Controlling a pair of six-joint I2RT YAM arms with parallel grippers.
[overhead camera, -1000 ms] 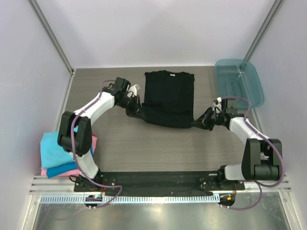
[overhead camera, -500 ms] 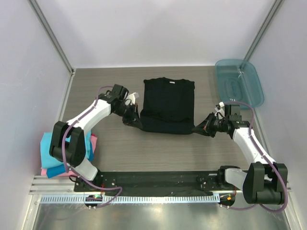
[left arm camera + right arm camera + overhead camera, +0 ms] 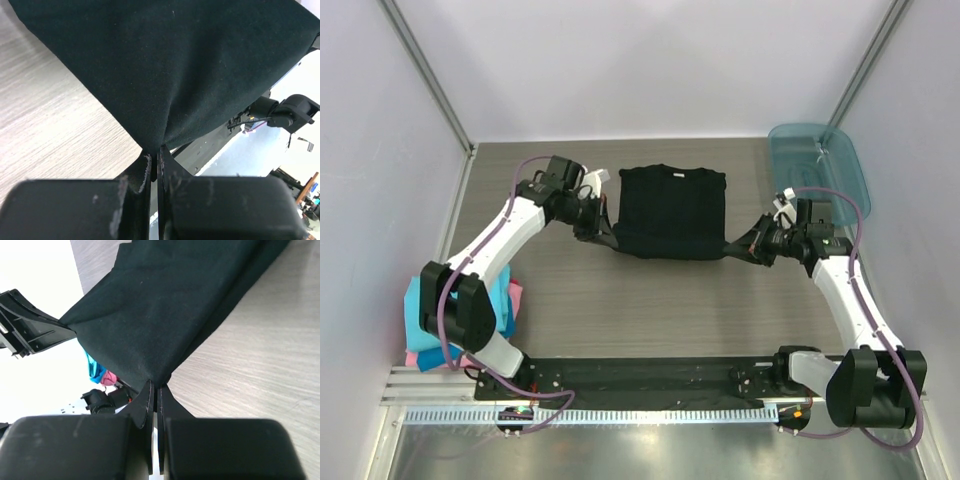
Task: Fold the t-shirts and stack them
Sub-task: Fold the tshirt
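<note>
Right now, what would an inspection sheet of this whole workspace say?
Surface: grey wood-grain table.
Job's things: black t-shirt lies mid-table with its near corners lifted; folded turquoise and pink t-shirts are stacked at the left edge.
Clutter: translucent teal tray at the far right corner.
Grippers: left end effector and right end effector are each shut on a corner of the black t-shirt.
Cables: purple cables run along both arms.
Surroundings: pale walls, metal frame posts.
</note>
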